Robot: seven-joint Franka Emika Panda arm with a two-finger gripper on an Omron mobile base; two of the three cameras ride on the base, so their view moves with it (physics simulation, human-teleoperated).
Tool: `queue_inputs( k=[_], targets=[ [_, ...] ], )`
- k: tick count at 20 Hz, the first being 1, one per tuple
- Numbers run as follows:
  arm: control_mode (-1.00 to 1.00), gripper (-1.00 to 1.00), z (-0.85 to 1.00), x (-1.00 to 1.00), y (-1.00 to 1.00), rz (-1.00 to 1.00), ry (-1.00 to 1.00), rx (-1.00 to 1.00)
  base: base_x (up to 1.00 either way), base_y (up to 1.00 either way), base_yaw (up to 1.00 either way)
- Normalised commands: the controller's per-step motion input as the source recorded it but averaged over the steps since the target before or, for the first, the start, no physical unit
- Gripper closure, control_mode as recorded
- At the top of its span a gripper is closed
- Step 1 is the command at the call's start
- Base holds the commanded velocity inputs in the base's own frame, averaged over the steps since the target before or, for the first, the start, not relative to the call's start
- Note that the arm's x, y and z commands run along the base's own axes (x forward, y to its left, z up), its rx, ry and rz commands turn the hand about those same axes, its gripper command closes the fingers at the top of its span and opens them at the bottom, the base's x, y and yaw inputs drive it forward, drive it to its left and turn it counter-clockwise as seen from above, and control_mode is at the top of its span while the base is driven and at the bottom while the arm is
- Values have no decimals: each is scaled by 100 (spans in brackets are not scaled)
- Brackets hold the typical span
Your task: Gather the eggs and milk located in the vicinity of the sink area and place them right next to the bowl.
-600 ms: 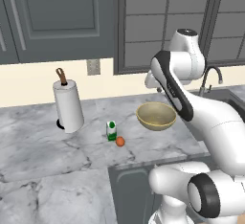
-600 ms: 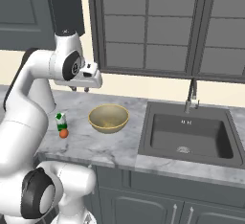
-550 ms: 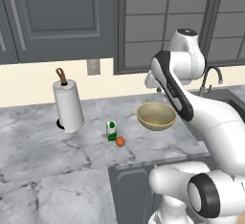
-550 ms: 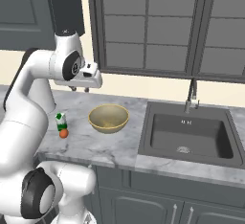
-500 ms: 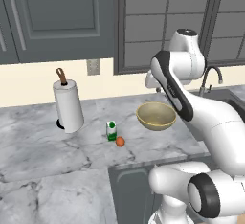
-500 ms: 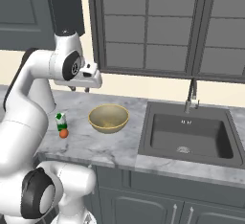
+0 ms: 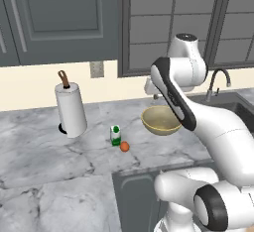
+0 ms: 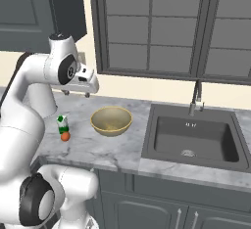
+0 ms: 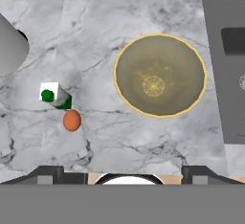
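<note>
Only 1 egg (image 9: 72,120) is visible, lying on the counter (image 9: 143,22) just at 5 o'clock of the milk (image 9: 54,96) in the hand view, nearly touching it. Both sit apart from the bowl (image 9: 160,74), at about its 8 o'clock, with bare marble between; whether that counts as right next to it is doubtful. The egg is probably light, smooth and fragile and will roll, so a gentle pinch across its middle from above suits it. The milk looks light and stiff; its flat sides below the green cap offer the best hold.

The gripper (image 8: 77,92) hangs high over the counter off the bowl's near left side, nothing between its fingers; whether they are apart or together I cannot tell.

Further out, the sink (image 8: 192,136) lies at the bowl's 3 o'clock, the towel roll (image 7: 70,108) at 10 o'clock of the milk.

Against the frames 0.6 s ago, only the arm has visibly moved.
</note>
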Motion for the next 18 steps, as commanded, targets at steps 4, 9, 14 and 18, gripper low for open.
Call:
queue_inputs(
  k=[4,9,14,18],
  targets=[
    [-100,-100,-15,-6,40,-2,1,0,0,0,0],
    [-100,-100,-25,-6,43,-2,2,0,0,0,0],
    [-100,-100,-43,0,45,-2,9,0,0,0,0],
    [-100,-100,-40,0,47,-2,3,0,0,0,0]
  ],
)
